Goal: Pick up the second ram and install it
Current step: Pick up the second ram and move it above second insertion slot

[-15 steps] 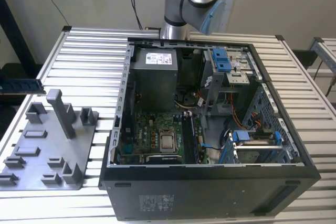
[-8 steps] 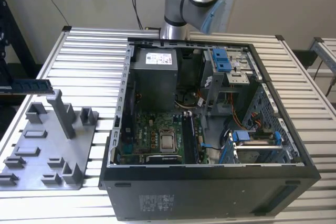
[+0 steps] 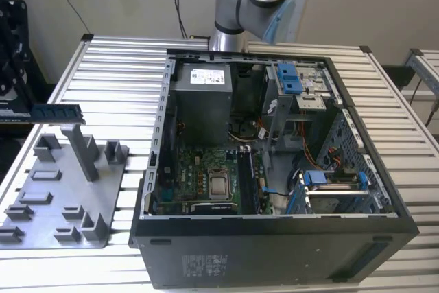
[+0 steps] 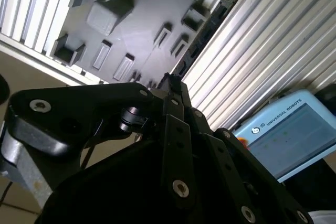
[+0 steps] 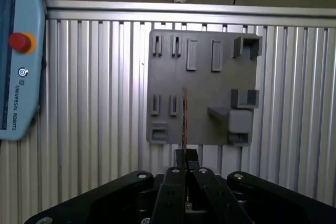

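Second ram (image 3: 56,111) hangs above the tray (image 3: 44,221) at the left, with the tool (image 5: 186,156) clamped on its end. Carry stage, I'd judge — seating demands square alignment down onto the motherboard (image 3: 199,169).

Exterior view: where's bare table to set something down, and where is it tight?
Bare slats lie past the far edge of the grey tray, beside the open case; a narrower strip runs along the case's other side. Crowded: the case's inside and the tray, above which the tool holds the second ram.
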Action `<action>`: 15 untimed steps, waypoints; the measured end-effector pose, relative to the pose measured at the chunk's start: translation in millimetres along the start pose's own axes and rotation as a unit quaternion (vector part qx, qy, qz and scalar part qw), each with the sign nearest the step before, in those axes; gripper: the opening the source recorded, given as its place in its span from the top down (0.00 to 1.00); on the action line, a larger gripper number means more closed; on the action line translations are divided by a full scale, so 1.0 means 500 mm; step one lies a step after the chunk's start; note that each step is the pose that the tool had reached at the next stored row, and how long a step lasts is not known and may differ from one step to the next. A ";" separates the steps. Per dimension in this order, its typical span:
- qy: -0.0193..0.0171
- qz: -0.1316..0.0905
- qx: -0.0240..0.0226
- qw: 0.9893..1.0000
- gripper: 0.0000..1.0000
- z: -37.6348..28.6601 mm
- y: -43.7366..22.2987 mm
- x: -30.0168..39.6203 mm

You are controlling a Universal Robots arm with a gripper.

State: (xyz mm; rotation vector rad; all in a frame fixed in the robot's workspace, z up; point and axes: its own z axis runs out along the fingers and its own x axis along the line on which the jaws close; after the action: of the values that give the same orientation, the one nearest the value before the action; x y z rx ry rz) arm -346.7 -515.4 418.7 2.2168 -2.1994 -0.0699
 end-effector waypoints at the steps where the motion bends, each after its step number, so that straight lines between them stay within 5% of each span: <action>1: 0.000 0.000 -0.001 1.000 0.88 0.000 -0.006 0.000; 15: 0.000 0.000 -0.011 1.000 0.88 -0.004 -0.100 0.001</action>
State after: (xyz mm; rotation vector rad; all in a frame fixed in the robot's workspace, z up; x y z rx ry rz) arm -296.9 -515.4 418.7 2.2051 -2.1882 -0.0939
